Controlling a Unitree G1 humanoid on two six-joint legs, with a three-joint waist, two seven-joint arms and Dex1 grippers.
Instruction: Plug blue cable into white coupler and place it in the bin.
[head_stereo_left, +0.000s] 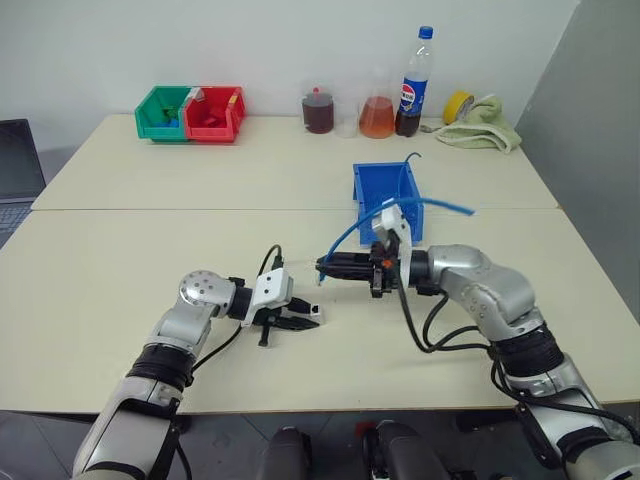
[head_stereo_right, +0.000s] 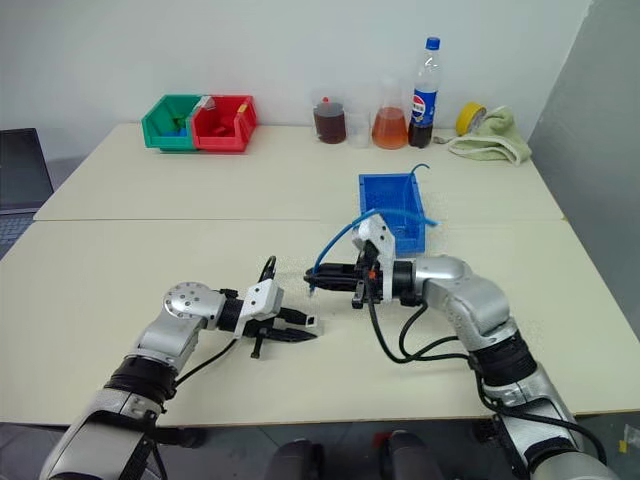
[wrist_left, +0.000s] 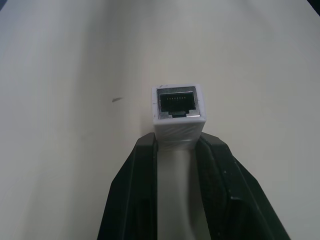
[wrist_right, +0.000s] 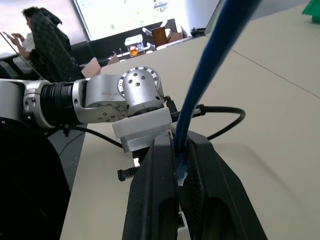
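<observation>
A Pepsi logo marks the cola bottle (head_stereo_left: 414, 85).

You can't see the blue cable's (wrist_right: 210, 75) clear plug properly: in the right wrist view it sits buried between the fingers (wrist_right: 150, 200) of the right hand (head_stereo_left: 325, 268), and the cord runs off the top edge. In the head views the plug end is too small to read. The white coupler's (wrist_left: 178, 112) rear half is covered by the left hand's (wrist_left: 178, 150) fingers (wrist_left: 135, 195). At ten o'clock on the counter (head_stereo_left: 150, 230), the contents of the green bin (head_stereo_left: 165, 112) are too small to tell.
</observation>
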